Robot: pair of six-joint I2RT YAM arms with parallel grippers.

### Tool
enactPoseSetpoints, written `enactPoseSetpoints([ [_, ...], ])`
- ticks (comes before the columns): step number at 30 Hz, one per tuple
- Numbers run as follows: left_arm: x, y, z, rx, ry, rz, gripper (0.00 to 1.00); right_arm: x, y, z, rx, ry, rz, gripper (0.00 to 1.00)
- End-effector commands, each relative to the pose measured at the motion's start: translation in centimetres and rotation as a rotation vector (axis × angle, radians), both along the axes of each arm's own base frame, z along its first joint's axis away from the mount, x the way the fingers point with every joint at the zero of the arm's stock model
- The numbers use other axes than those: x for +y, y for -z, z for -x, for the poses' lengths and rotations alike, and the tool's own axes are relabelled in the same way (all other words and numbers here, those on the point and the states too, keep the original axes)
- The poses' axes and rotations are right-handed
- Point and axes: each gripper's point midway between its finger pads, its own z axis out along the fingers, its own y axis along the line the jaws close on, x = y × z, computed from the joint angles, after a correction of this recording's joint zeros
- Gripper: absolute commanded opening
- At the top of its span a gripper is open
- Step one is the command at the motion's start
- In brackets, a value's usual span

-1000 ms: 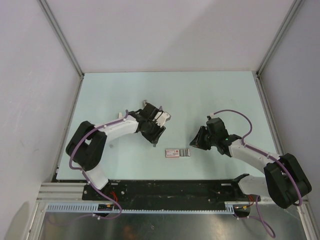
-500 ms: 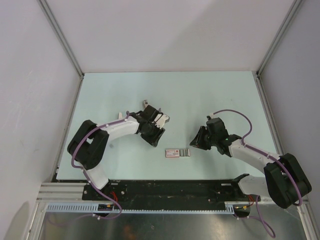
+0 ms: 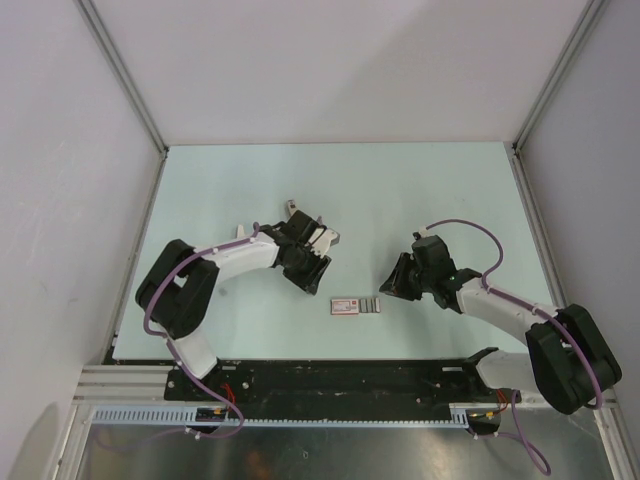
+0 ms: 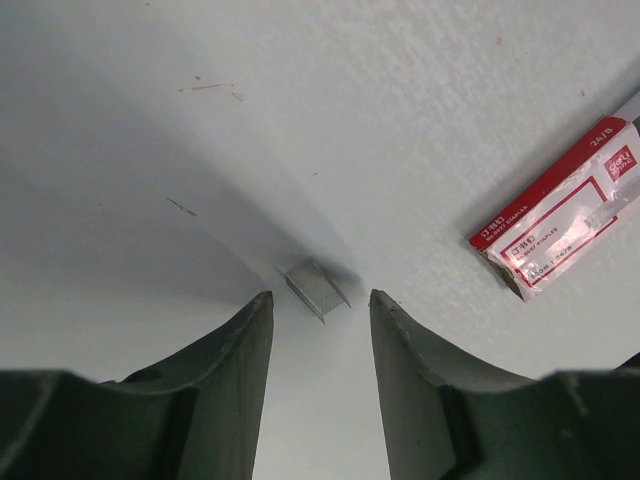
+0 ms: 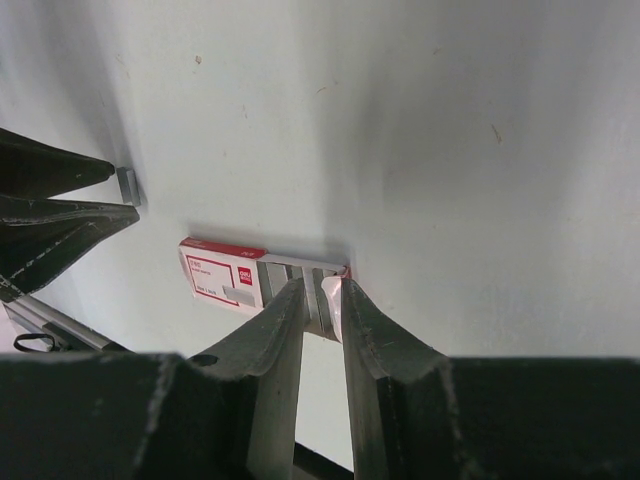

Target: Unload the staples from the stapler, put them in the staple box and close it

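I cannot make out the stapler in any view. My left gripper [image 3: 314, 284] is open and empty, low over the table. In the left wrist view a short grey ribbed strip of staples [image 4: 317, 289] lies on the table just past the gap between my left gripper's [image 4: 320, 298] fingertips. The same strip shows in the right wrist view [image 5: 127, 185], at the left gripper's tips. More grey staple strips [image 3: 370, 305] lie at the open right end of a red-and-white box [image 3: 345, 305]. My right gripper [image 5: 320, 285] hangs over these strips [image 5: 272, 275], jaws narrowly apart, holding nothing.
The red-and-white box also shows in the left wrist view [image 4: 560, 215] and the right wrist view [image 5: 222, 272]. The table's near edge with its black rail [image 3: 340, 375] runs just below the box. Grey walls stand left, right and behind.
My left gripper has shifted slightly nearer and lower. My right gripper has not moved. The box and staples have not moved.
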Motion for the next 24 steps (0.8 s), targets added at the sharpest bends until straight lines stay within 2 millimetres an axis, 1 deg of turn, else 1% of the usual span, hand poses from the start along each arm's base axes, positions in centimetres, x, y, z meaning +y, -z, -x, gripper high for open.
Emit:
enactPoseSetpoints([
  [1,-0.2,0.8,0.7,0.045,-0.027,0.003,0.48,0.6,-1.4,-1.3,-0.049,-0.001,-0.019,0.26],
  [9,-0.2,2.2,0.7,0.053,-0.016,-0.040,0.45,0.6,-1.6,-1.3,-0.054,-0.009,-0.025,0.26],
  [18,-0.6,2.2,0.7,0.002,0.045,-0.076,0.45,0.6,-1.7,-1.4,-0.058,-0.011,-0.029,0.26],
  [24,0.7,3.5,1.2,-0.002,0.074,-0.142,0.43,0.4,-1.9,-1.4,-0.060,-0.008,-0.029,0.26],
])
